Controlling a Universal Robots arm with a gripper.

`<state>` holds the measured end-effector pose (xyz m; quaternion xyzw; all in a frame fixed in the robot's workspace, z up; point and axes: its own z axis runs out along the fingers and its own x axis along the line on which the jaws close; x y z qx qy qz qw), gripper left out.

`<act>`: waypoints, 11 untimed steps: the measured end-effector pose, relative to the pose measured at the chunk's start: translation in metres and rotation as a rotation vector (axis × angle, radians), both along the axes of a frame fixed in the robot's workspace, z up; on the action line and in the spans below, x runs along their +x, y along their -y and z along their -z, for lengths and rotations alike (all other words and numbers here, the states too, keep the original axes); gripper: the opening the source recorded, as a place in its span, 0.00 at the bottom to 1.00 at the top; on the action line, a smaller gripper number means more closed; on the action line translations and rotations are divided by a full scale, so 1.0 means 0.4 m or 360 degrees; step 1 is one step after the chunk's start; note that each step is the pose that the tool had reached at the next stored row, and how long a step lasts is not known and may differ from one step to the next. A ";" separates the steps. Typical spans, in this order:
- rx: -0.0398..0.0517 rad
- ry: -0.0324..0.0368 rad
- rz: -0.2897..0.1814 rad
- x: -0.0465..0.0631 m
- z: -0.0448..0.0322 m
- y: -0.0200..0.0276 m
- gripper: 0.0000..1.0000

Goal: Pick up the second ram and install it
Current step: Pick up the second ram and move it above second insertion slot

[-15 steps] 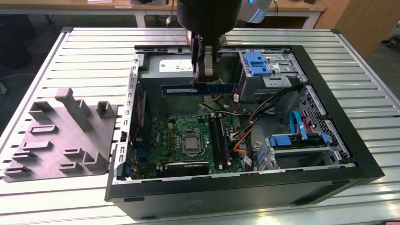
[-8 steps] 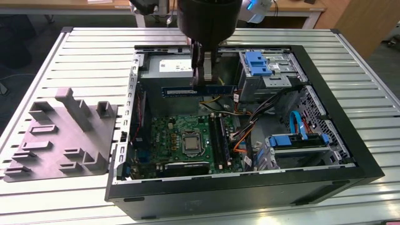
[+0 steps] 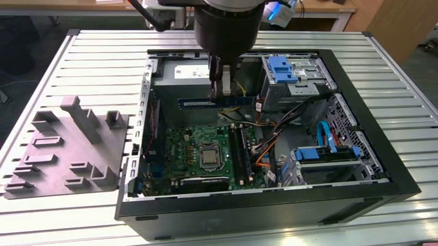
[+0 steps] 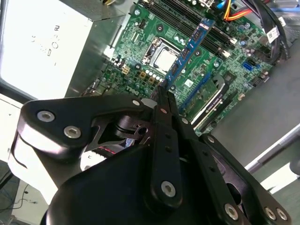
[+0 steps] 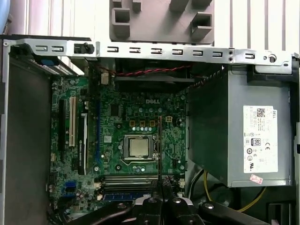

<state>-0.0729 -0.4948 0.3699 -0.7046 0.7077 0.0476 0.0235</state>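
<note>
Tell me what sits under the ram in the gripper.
The green motherboard, beside its processor. The ram hangs clear above it in the gripper, which covers the stick's middle.

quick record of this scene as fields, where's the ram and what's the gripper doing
gripper: fingers shut on the second ram, above the open pc case
second ram: held by its upper edge, in the air over the motherboard, not in a slot
motherboard: flat on the case floor, memory slots beside the processor socket
grey fixture: on the table, at the exterior view's left of the case
</note>
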 end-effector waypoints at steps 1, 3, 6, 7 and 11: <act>0.0001 0.0000 0.0000 0.000 0.005 0.000 0.11; 0.0001 0.0000 0.0000 0.001 0.014 0.002 0.11; 0.0002 0.0000 0.0000 0.001 0.027 0.004 0.11; 0.0002 0.0000 0.0000 0.001 0.032 0.005 0.11; 0.0004 0.0000 0.0000 0.002 0.050 0.007 0.11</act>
